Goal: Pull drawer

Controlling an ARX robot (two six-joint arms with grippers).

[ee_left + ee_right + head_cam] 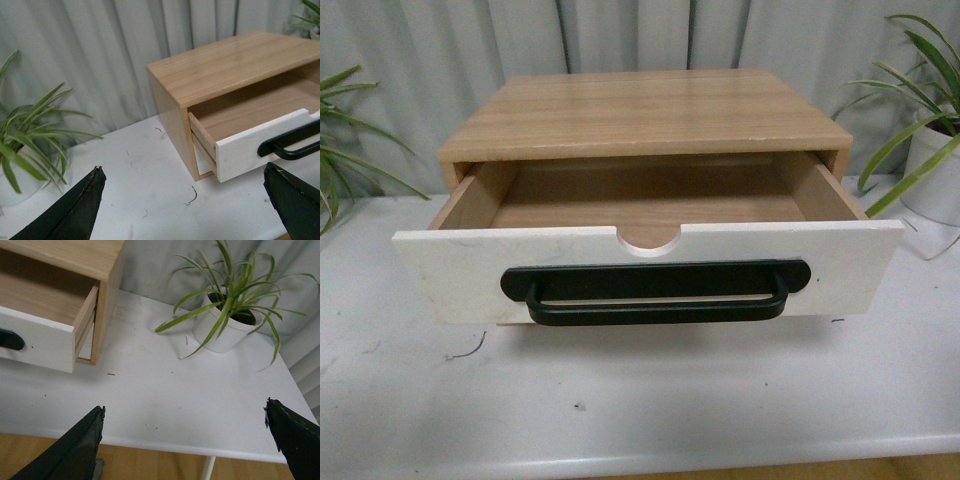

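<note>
With the drawer [470,265] already standing well out of its case [640,110] on the counter [650,400], both arms hang back with jaws wide and empty, the handle [295,142] just beyond the left jaws, so little pulling remains.

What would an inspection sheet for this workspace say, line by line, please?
Surface: white table, scuffed, a few dark specks.
Job's things: drawer pulled well out of the wooden cabinet, inside looks empty; black bar handle free of both grippers.
Clutter: small curved bit of debris ahead of the drawer's left corner.
Grippers: left gripper open, holding nothing; right gripper open, holding nothing.
Cables: nothing seen.
Surroundings: grey curtain behind; potted plant on the right, another plant on the left.
</note>
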